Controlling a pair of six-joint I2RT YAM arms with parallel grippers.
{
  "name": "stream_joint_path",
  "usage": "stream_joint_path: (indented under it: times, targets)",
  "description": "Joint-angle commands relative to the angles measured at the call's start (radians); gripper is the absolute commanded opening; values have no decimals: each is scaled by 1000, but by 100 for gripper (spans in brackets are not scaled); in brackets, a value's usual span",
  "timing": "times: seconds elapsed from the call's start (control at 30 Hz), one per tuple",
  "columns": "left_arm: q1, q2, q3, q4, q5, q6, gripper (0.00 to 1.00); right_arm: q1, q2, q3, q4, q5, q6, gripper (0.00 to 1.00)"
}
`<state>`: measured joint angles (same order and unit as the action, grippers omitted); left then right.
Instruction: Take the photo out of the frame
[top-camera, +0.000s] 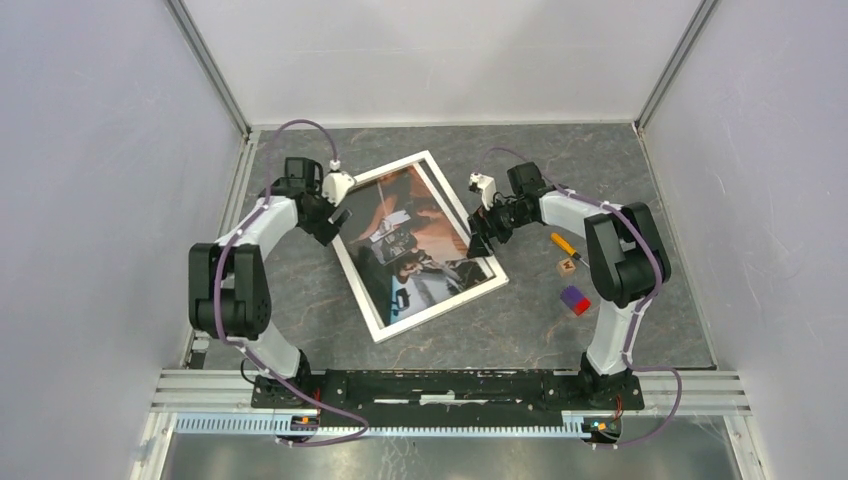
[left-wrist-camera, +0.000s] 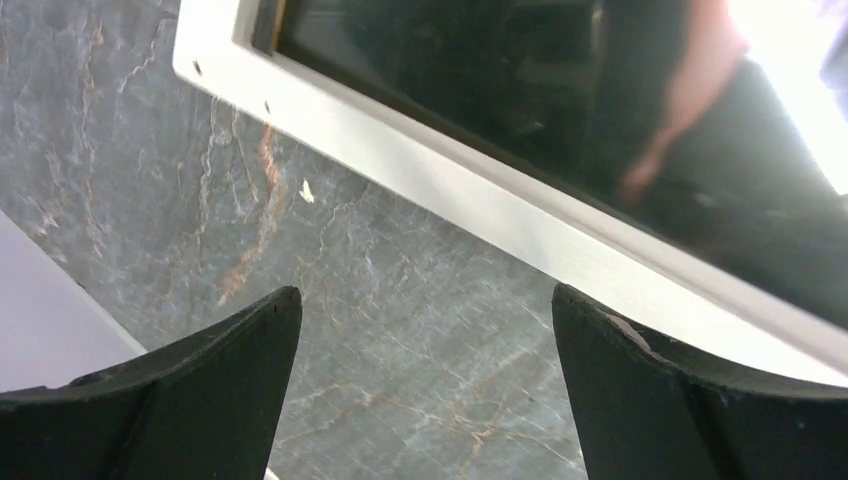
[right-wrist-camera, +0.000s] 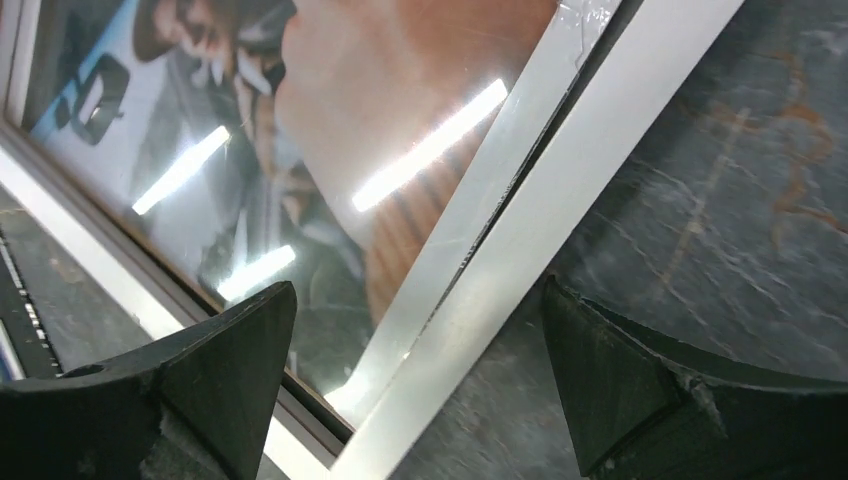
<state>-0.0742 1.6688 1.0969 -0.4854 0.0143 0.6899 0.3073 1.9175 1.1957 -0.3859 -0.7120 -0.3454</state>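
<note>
The frame (top-camera: 386, 171), white-bordered, lies face up and askew on the grey marbled table, with the photo (top-camera: 420, 245) showing under its glass. My left gripper (top-camera: 338, 218) hovers open at the frame's left edge. In the left wrist view, bare table lies between the jaws of the left gripper (left-wrist-camera: 425, 292), and the white border (left-wrist-camera: 450, 190) runs just beyond the right finger. My right gripper (top-camera: 478, 243) is at the frame's right edge. In the right wrist view, its jaws (right-wrist-camera: 418, 284) stand open astride the white border (right-wrist-camera: 600, 140), with the photo (right-wrist-camera: 350, 100) to the left.
Right of the frame lie an orange-handled tool (top-camera: 565, 245), a small wooden cube (top-camera: 568, 266) and a blue-and-red block (top-camera: 575, 299). White walls close in the table (top-camera: 560, 170) on three sides, and a metal rail carries the arm bases along the near edge.
</note>
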Motion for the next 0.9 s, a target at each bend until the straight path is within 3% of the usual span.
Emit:
stream_joint_path:
  times: [0.0,0.17,0.3,0.43,0.63,0.87]
  targets:
    - [101,-87,58,-167,207,-225,100,9,17,46,-48,-51,80,98]
    - [281,-72,114,-255,441,-483,100,-21,63,155,-120,0,13,98]
    - [304,-53,71,-152,562,-678,100,-25,112,234,-165,11,-15,98]
    - [304,5,40,-14,590,-862,100,-24,152,253,-180,-8,-18,98]
    - [304,148,93,64,531,-938,100,5,160,198,-179,-30,-40,98]
    - [268,286,185,118,604,-960,100,62,114,36,-140,-65,-47,98]
